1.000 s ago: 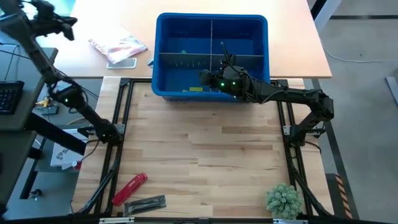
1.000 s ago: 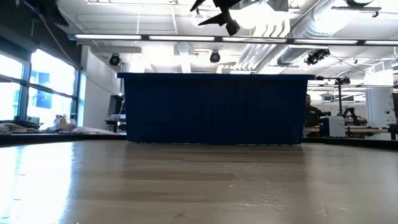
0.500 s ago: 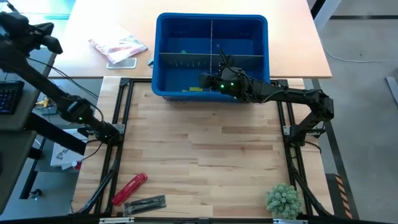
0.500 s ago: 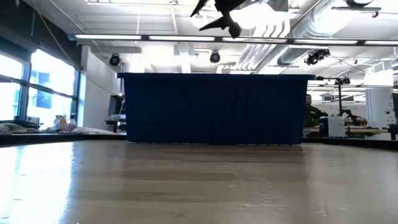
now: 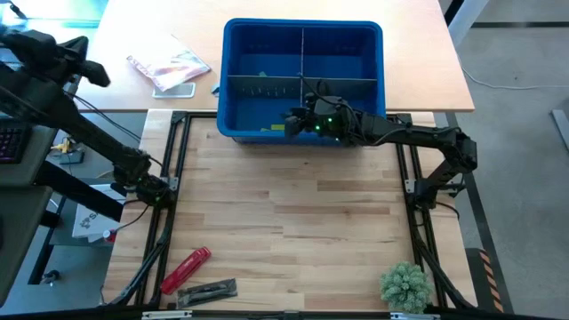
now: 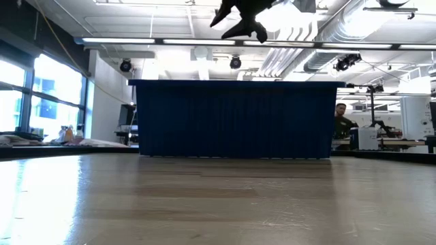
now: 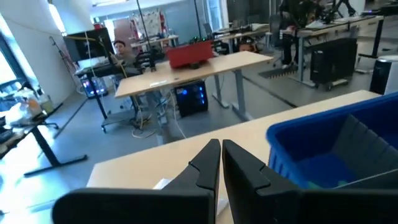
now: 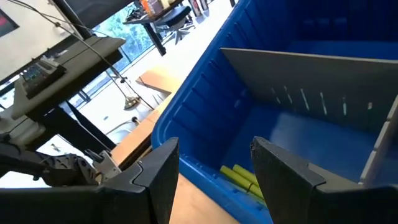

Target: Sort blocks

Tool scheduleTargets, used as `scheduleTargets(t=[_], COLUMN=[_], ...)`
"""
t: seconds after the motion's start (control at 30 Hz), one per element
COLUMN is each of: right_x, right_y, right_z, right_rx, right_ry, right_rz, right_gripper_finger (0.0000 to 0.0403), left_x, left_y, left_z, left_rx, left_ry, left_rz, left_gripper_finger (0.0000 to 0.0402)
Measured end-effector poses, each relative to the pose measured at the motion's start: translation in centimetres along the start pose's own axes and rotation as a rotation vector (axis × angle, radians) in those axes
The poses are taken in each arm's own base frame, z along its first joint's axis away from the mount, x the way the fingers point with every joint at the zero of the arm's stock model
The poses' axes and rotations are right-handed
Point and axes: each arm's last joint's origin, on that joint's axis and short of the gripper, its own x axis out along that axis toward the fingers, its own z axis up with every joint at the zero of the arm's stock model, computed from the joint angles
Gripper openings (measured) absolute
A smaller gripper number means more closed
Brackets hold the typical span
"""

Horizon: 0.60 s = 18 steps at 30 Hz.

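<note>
Right fingers [image 8: 289, 177] parted above blue bin [image 5: 233, 80] near edge (lime blocks [image 8: 244, 177] below)

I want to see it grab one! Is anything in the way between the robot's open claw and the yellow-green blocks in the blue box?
Nothing visible. The right gripper hangs open over the blue bin's near-left compartment, and the yellow-green blocks lie uncovered on its floor.

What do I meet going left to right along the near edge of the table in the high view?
Red tool → flat dark item beside it → bare wood → small green plant at the far right.
</note>
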Motion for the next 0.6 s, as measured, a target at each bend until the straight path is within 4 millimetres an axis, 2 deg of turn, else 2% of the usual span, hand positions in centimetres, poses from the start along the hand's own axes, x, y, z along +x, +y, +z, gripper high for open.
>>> scheduleTargets(t=[0.17,0.4,0.6], right_x=[0.2,0.2,0.2], right_y=[-0.4,-0.5,-0.5], right_z=[0.2,0.3,0.3], right_rx=[0.001,0.003,0.003], right_ry=[-0.006,-0.007,-0.007], right_rz=[-0.012,-0.015,-0.015], right_gripper_finger=[0.0185,0.0185,0.0185], left_x=[-0.8,-1.6,-1.8], left_y=[-3.2,-6.7,-7.9], left_z=[0.8,1.4,1.5], left_rx=[-0.015,-0.113,-0.165], left_ry=[-0.058,-0.129,-0.135], left_rz=[-0.059,-0.190,-0.218], left_gripper_finger=[0.0000,0.0000,0.0000])
